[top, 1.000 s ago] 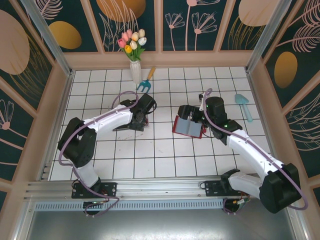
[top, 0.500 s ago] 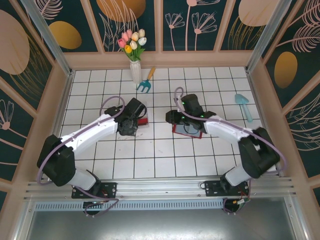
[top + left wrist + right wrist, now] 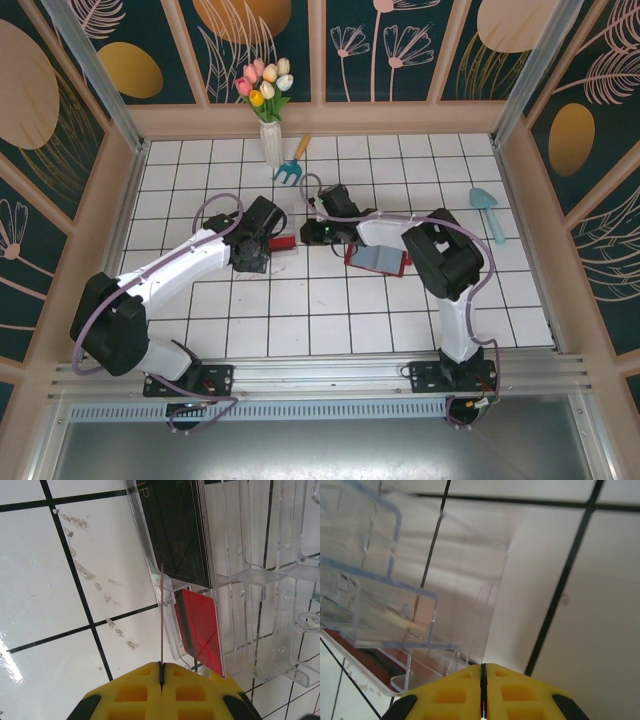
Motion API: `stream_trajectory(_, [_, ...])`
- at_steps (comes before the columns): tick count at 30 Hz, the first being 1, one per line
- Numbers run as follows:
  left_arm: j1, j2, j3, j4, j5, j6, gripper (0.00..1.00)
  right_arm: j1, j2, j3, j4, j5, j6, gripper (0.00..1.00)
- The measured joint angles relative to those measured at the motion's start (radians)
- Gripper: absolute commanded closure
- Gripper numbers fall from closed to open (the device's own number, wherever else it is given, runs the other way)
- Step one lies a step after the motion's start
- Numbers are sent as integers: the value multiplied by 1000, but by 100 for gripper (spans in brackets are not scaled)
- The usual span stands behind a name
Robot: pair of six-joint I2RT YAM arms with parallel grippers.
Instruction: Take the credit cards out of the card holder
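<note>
you work on a white tiled table (image 3: 330,310) with black grout, boxed in by dark floral wall panels (image 3: 400,40). at its 11 o'clock a vase of tulips (image 3: 270,143) stands beside a blue hand fork (image 3: 291,166). your left gripper (image 3: 161,666) is clamped on a thin card (image 3: 161,610) seen edge-on, at 9 o'clock of the clear tray (image 3: 250,580), which holds black cards (image 3: 177,530) and a red card (image 3: 200,630). scuff marks (image 3: 95,585) dot the tile beside it. your right gripper (image 3: 482,667), pads pressed together, sits at the tray's 3 o'clock. the card holder (image 3: 378,258) lies open at 4 o'clock of it, grey-blue inside up. a teal trowel (image 3: 488,212) lies at the table's 3 o'clock.
</note>
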Motion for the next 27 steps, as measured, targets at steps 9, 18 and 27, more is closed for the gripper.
stream_trajectory(9, [0, -35, 0, -47, -2, 0, 100, 125, 10, 0, 21, -3, 3, 89])
stream_trajectory(18, [0, -84, -56, -60, -4, 0, 100, 178, -19, -43, 25, 29, 19, 88])
stream_trajectory(27, [0, -64, -68, -57, -23, 0, 100, 16, -314, -173, 17, 105, 45, 82])
